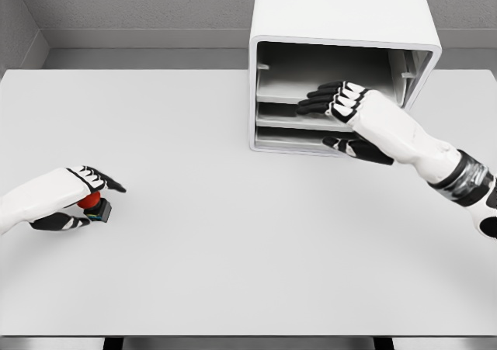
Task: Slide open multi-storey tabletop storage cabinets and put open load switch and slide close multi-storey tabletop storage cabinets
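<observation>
So the load switch (95, 205) is way off to the left of the cabinet (342, 63), between the left hand's open thumb and fingers. Can't really tell which way it points. Right hand (349, 113) is open in the air in front of the cabinet, holding nothing.

cabinet (342, 16): white outside, grey inside, upper right of the frame
table (233, 233): plain pale grey, no pattern
switch (95, 205): red top on a dark base with a small blue edge, lower left
left hand (66, 199): white back, black fingers with white segments
right hand (345, 109): white back, black fingers with white patches
right wrist (466, 178): black and grey bands
wall (140, 1): speckled grey, top of the frame
</observation>
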Robot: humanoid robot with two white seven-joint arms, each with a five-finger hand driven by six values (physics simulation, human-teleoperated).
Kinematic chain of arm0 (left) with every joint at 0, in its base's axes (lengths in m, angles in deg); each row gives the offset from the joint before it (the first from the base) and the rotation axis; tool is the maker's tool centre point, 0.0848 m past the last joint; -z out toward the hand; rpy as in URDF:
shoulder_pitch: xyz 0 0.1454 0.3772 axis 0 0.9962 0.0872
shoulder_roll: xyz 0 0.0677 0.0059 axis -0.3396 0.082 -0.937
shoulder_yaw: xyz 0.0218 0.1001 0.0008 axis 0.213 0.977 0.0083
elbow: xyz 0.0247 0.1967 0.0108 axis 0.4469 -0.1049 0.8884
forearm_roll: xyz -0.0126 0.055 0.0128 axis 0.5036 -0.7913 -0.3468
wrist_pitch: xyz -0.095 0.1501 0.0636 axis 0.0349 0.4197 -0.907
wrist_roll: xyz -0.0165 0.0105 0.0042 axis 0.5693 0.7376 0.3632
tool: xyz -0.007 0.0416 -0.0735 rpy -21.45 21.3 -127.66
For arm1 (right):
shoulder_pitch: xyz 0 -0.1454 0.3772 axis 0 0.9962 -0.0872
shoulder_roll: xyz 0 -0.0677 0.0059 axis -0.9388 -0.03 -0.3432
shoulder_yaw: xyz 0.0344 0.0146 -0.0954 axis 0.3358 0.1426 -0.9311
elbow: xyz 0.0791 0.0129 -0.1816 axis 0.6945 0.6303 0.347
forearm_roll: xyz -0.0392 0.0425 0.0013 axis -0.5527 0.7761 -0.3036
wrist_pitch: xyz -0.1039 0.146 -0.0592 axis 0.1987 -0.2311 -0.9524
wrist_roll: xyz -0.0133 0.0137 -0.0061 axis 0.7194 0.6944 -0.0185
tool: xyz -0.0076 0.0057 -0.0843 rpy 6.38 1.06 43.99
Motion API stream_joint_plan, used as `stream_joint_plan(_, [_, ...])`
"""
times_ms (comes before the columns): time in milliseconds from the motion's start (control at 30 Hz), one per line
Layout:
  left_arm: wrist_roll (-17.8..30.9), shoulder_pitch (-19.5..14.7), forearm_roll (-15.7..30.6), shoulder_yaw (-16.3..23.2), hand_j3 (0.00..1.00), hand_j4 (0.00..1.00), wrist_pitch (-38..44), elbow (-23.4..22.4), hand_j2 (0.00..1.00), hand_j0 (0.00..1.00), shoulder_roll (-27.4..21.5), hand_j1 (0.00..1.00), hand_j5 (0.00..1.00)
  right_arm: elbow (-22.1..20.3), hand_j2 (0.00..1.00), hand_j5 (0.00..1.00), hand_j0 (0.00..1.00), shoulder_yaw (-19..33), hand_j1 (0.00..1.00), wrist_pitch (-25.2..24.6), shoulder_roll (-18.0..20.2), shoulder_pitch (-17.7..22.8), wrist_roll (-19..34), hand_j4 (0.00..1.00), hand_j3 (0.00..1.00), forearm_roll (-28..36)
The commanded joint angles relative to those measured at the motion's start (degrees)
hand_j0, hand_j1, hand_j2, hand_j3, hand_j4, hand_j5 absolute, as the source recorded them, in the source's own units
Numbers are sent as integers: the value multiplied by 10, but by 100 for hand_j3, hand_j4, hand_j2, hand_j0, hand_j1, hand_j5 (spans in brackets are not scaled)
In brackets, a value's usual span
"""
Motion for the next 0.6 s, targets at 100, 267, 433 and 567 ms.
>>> stream_joint_plan(100, [0, 0, 3, -3, 74, 74, 2, -4, 74, 74, -4, 74, 74, 57, 79, 79, 79, -9, 79, 0, -30, -17, 5, 79, 79, 3])
stream_joint_plan(267, [0, 0, 1, -5, 74, 74, 2, -8, 74, 74, -7, 74, 74, 101, 79, 79, 79, -8, 79, 0, -45, -36, 4, 79, 79, 3])
stream_joint_plan(433, [0, 0, 0, -6, 58, 58, 2, -8, 58, 58, -7, 58, 58, 123, 79, 79, 79, -9, 79, 0, -60, -40, 10, 79, 79, 2])
stream_joint_plan(567, [0, 0, -1, -5, 49, 49, 2, -8, 49, 49, -7, 49, 49, 148, 79, 79, 79, -22, 79, 0, -76, -57, 17, 79, 79, 3])
